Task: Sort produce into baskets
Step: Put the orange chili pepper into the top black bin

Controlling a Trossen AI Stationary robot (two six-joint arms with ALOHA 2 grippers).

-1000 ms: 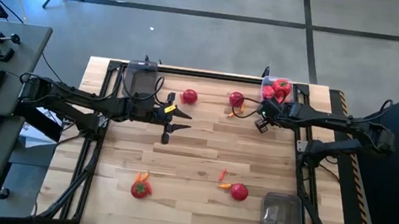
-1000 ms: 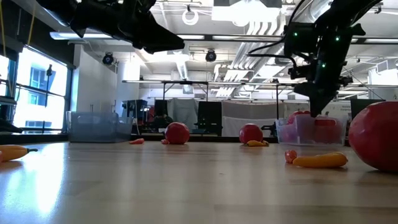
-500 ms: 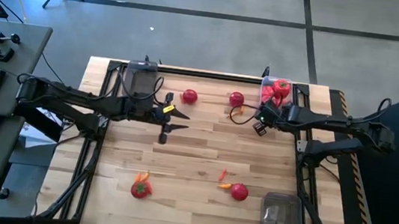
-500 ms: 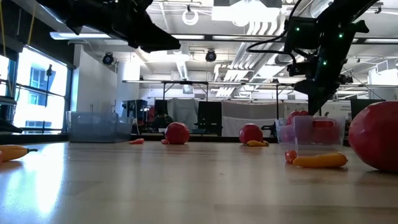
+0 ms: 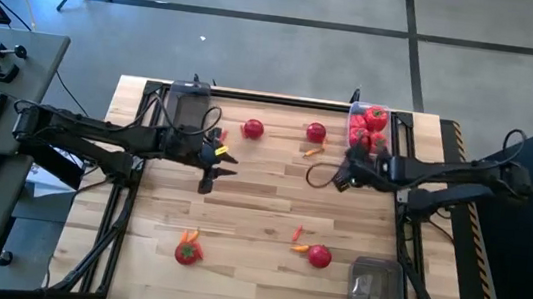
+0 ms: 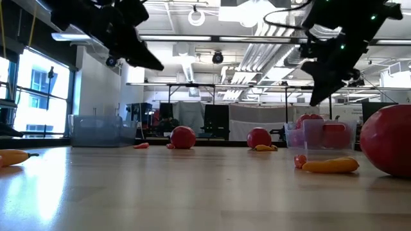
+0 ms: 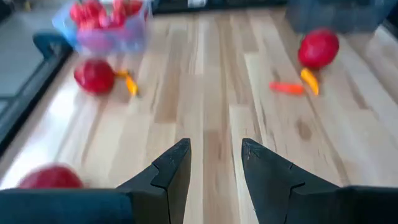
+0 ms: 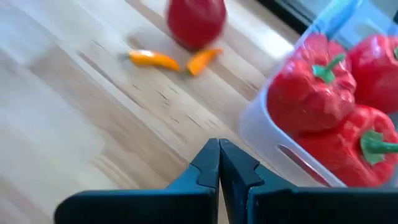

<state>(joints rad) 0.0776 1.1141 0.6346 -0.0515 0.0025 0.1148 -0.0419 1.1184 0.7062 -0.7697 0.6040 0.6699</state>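
The right gripper (image 5: 342, 177), jaws together and empty, hovers beside the pepper-filled basket (image 5: 370, 121) at the desk's far right corner. The left gripper (image 5: 208, 171), jaws apart, holds nothing. Loose pomegranates (image 5: 253, 128) would probably roll if nudged.

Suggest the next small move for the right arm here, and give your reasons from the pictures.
Probably open the right gripper and reach for the red pomegranate ahead of it. The jaws are shut on nothing, while that pomegranate and two orange chili peppers lie loose on the table. The basket of red peppers sits close beside the gripper for the drop.
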